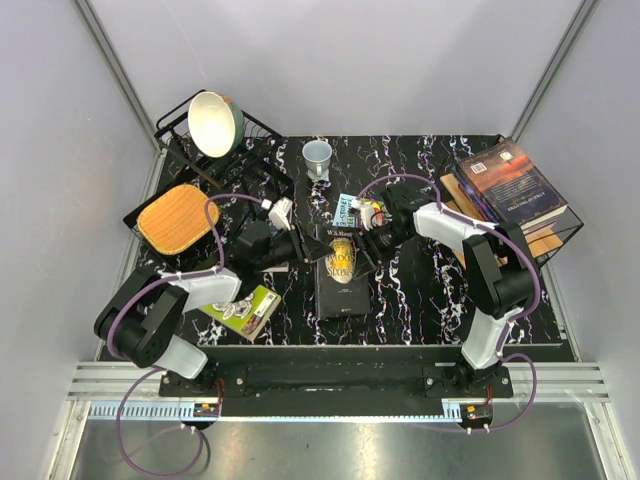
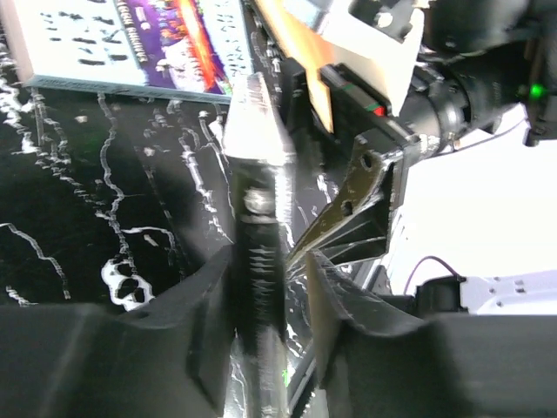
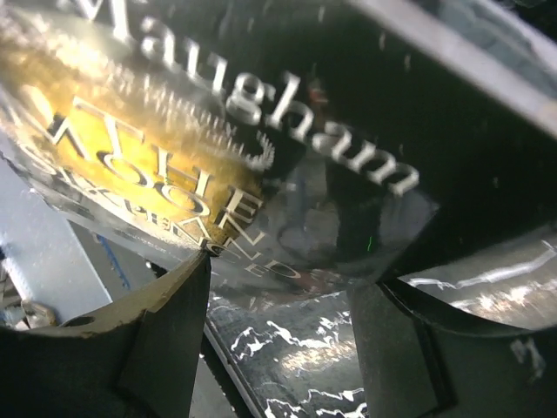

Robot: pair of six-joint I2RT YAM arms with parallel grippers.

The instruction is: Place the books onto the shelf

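The table (image 1: 420, 290) has bare marble between its middle and the right rear corner, where the shelf (image 1: 547, 240) stands hard by the wall. Stacked books (image 1: 510, 180) cover the shelf's top board and hide most of the tier below. At the left rear, a dish rack (image 1: 255, 165) holds a tipped bowl (image 1: 215, 123), and a board (image 1: 177, 218) lies just in front of it.

A black book (image 1: 342, 280) is held up above mid-table with both grippers over its far end. A green book (image 1: 243, 310) near the front edge is partly hidden under the left arm. The right arm cuts off a teal book (image 1: 347, 207) behind it.

The left gripper (image 1: 305, 250) has its fingers drawn in on the black book's left edge. Its wrist view shows that edge (image 2: 257, 261) filling the gap. The right gripper (image 1: 368, 243) stands about half open at the opposite edge. In its blurred close view one fingertip (image 3: 196, 266) meets the cover (image 3: 174, 157), with no hold visible.

A cup (image 1: 317, 157) stands alone at the rear.
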